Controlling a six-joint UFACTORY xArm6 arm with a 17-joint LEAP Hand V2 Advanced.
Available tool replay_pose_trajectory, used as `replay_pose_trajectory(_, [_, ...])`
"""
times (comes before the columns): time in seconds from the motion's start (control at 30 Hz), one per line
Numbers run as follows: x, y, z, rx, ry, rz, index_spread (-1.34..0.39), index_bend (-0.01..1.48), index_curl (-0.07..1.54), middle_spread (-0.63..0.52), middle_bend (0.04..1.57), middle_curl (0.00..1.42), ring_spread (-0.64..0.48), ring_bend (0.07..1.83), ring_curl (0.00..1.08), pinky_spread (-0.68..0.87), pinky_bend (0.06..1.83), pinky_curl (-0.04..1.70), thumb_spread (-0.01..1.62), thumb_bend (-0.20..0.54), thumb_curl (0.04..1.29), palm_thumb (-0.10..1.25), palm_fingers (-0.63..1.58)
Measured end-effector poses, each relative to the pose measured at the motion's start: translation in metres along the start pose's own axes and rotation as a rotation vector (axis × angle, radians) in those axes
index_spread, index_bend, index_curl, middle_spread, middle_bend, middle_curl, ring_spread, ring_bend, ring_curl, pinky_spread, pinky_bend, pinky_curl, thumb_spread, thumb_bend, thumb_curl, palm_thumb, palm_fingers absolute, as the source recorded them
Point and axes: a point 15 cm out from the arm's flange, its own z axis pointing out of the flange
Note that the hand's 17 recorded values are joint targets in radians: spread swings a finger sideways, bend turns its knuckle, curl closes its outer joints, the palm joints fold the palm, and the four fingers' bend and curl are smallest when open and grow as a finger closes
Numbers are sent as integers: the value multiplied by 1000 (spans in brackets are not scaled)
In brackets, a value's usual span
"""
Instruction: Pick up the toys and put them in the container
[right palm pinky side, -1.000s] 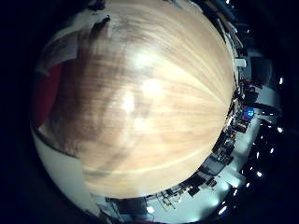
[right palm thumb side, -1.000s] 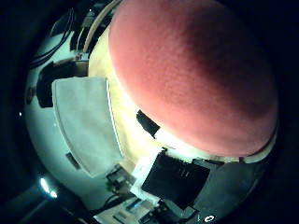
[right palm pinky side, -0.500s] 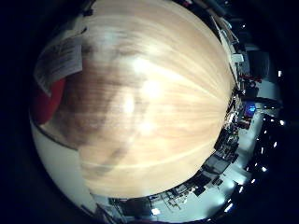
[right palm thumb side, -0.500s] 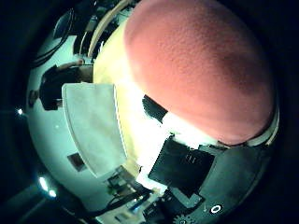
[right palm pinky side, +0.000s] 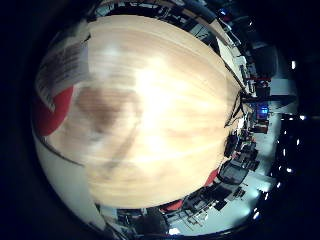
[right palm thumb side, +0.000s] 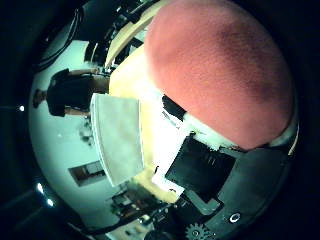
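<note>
A big red toy (right palm thumb side: 220, 70) with a soft, pebbled surface fills much of the right thumb side palm view, close against the palm. Black parts of my hand (right palm thumb side: 200, 168) lie against its lower side. In the right little finger side palm view a strip of the same red (right palm pinky side: 50, 110) with a white printed label (right palm pinky side: 65, 65) sits at the edge, over the light wooden table (right palm pinky side: 170, 110). The table lies well below the palm.
A pale grey flat panel (right palm thumb side: 118, 135) stands beside the table's edge in the right thumb side palm view. Dark room furniture and lamps (right palm pinky side: 255, 110) ring the table's far side.
The wooden table has drawn farther off and both views have turned, so the hand has moved up and away. The red toy has stayed against the palm throughout.
</note>
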Motion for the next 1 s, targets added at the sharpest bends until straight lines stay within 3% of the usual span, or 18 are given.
replay_pose_trajectory(0.43, [-34, 15, -71, 81, 24, -40, -519, 526, 763, -321, 1006, 846, -268, 1312, 592, -502, 1069, 549, 1278, -12, 248, 682, 1097])
replay_pose_trajectory(0.73, [-103, 27, -104, 109, -35, -135, -533, 500, 822, -318, 1001, 855, -266, 1310, 587, -498, 1068, 556, 1276, -12, 240, 678, 1104])
replay_pose_trajectory(1.0, [-186, 38, -119, 118, -55, -289, -546, 470, 863, -317, 997, 860, -263, 1313, 585, -498, 1064, 559, 1275, -12, 236, 679, 1107])
